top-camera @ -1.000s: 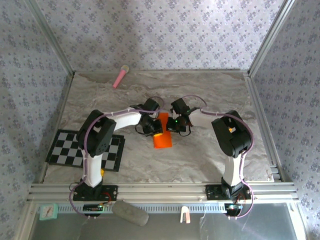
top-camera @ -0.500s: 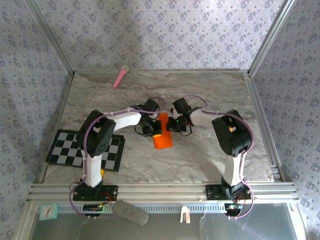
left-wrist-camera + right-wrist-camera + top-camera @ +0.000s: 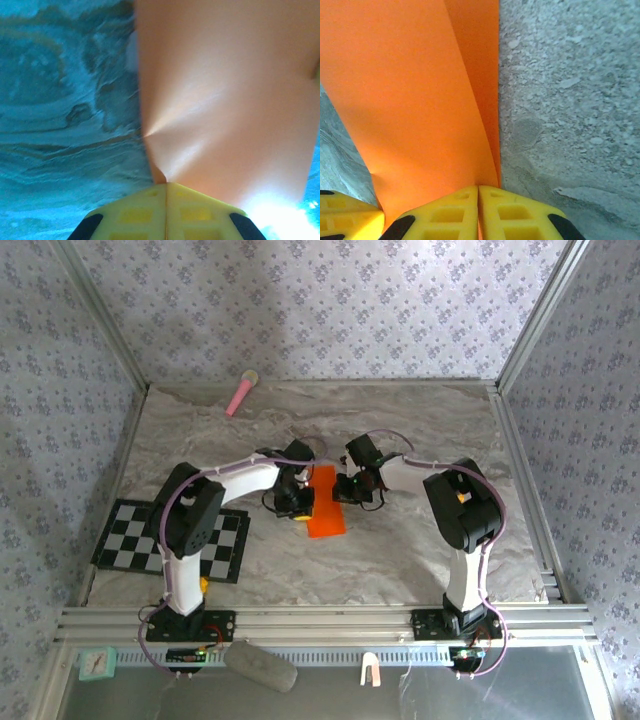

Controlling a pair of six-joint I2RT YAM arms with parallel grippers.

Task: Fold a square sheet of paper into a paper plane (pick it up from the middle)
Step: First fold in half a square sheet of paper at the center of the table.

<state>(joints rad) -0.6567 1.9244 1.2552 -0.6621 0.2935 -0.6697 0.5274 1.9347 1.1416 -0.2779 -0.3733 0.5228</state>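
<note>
Square sheet of paper [image 3: 326, 508], bright orange, sits mid-table as a narrow strip between the two wrists, its near end lying on the marbled table [image 3: 430, 430]. Left gripper [image 3: 166, 186]: yellow pads pressed together, pinching the sheet's left edge. The paper puckers into a small cone right at the seam. Right gripper [image 3: 478, 190]: pads likewise closed, nipping the opposite edge, where two layers show, one bowed over the other. Both pinches sit at the very margin of the sheet. Risks, as judged:

1. If the arms pull apart or lift unevenly, the thin paper could tear at the pucker or slide out of one pinch.
2. The pucker may set as a stray crease, and the next fold would then run off the centre line.
3. The right pinch may hold only one layer, so the bowed layer could spring open when moved.
4. With the wrists this close, a turn of either one could knock the other and skew the sheet.

Pink stick [image 3: 241, 393] and checkered mat [image 3: 170, 537] lie well apart and pose no hazard.
</note>
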